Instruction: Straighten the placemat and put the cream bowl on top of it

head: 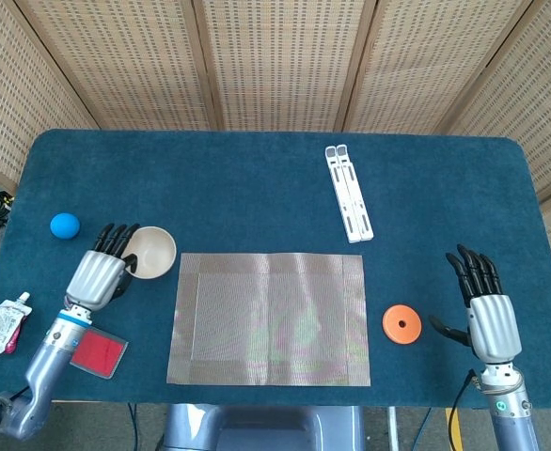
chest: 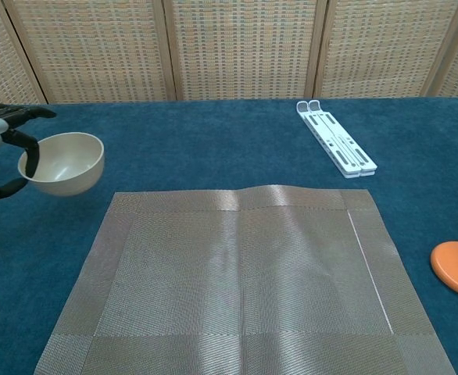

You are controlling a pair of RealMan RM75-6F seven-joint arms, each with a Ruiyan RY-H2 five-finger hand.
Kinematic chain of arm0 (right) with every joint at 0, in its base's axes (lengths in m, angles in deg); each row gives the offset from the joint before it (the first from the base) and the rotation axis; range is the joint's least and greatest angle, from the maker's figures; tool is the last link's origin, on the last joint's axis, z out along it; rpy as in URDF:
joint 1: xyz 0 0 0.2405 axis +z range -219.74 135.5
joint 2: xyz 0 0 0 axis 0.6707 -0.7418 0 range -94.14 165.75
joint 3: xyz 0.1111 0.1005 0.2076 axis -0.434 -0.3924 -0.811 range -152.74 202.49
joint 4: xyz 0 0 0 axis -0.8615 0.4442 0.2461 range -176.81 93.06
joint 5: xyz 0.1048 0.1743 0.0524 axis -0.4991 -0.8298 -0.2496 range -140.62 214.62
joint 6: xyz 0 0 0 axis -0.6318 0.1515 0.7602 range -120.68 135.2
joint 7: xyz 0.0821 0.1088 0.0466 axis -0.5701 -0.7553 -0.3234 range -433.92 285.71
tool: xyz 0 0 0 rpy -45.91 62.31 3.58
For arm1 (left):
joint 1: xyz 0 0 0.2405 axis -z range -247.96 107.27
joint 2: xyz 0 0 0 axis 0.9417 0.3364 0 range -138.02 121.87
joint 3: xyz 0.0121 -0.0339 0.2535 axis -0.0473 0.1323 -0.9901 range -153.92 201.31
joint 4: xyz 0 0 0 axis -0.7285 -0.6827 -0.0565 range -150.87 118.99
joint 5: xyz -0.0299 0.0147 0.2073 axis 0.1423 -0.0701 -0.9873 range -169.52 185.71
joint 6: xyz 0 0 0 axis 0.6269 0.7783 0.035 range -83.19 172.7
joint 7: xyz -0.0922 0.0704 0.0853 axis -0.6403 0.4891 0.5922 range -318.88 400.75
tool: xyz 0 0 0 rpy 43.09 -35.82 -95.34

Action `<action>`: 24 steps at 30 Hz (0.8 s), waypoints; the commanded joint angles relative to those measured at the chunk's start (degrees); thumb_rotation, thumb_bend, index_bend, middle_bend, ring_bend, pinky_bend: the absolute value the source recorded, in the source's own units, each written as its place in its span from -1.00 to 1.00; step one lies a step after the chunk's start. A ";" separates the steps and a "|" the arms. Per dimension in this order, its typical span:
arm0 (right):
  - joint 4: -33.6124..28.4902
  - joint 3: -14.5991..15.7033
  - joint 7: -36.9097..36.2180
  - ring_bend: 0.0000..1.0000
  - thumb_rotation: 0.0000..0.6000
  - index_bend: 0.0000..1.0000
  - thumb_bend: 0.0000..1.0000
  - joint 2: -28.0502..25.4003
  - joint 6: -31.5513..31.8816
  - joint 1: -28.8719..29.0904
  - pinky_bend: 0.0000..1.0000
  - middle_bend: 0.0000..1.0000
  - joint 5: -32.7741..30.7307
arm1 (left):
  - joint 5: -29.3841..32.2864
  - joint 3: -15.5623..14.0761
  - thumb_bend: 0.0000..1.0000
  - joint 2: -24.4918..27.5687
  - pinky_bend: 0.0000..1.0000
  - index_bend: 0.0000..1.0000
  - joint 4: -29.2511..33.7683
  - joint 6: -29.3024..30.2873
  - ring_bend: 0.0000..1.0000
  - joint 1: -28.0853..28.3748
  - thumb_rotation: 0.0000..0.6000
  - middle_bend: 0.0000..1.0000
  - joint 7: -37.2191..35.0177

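— Where's the cream bowl (head: 152, 252) right now?
— Left of centre in the head view, just off the upper left corner of the placemat (head: 271, 318), with the left hand (head: 103, 266) grasping it by the rim. The chest view shows a dark finger hooked inside the rim and the bowl tilted slightly.
— And the placemat?
— Flat in the lower middle of the blue table (head: 257, 178), edges roughly square to the frame.
— The right hand (head: 487, 310)?
— Lower right, released, fingers spread, holding nothing, just right of an orange disc (head: 401, 324).
— Anything else?
— A blue ball (head: 65, 225) at far left, a red card (head: 98, 353) and a pouch (head: 3, 324) lower left, a white folding stand (head: 349, 192) upper right of centre
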 commanded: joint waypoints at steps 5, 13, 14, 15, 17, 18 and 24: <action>-0.19 -0.25 -0.52 -1.00 1.00 -0.78 -0.48 -0.43 0.22 -0.09 -1.00 -1.00 -0.20 | -1.65 0.33 0.06 -3.67 -1.00 0.31 6.98 -2.11 -1.00 3.39 1.00 -1.00 6.13; -0.31 -0.60 -1.25 -1.00 1.00 -0.78 -0.48 -0.82 0.57 -0.21 -1.00 -1.00 -0.46 | -1.81 0.04 0.06 -8.86 -1.00 0.31 9.32 -4.79 -1.00 5.82 1.00 -1.00 10.47; -0.29 -0.62 -1.29 -1.00 1.00 -0.78 -0.48 -0.84 0.57 -0.21 -1.00 -1.00 -0.49 | -1.79 -0.02 0.06 -9.33 -1.00 0.31 9.38 -5.02 -1.00 5.98 1.00 -1.00 10.79; -0.28 -0.65 -1.36 -1.00 1.00 -0.78 -0.48 -0.88 0.56 -0.22 -1.00 -1.00 -0.54 | -1.76 -0.11 0.06 -10.05 -1.00 0.31 9.44 -5.30 -1.00 6.21 1.00 -1.00 11.26; -0.23 -0.71 -1.48 -1.00 1.00 -0.78 -0.48 -0.92 0.49 -0.21 -1.00 -1.00 -0.66 | -1.71 -0.32 0.06 -11.74 -1.00 0.31 9.37 -5.86 -1.00 6.67 1.00 -1.00 12.17; -0.23 -0.72 -1.52 -1.00 1.00 -0.78 -0.48 -0.94 0.47 -0.21 -1.00 -1.00 -0.69 | -1.67 -0.43 0.06 -12.42 -1.00 0.31 9.30 -6.08 -1.00 6.83 1.00 -1.00 12.53; -0.26 -0.76 -1.80 -1.00 1.00 -0.78 -0.48 -1.05 0.59 -0.27 -1.00 -1.00 -0.70 | -0.64 -0.87 0.06 -17.16 -1.00 0.30 8.47 -7.88 -1.00 7.79 1.00 -1.00 14.39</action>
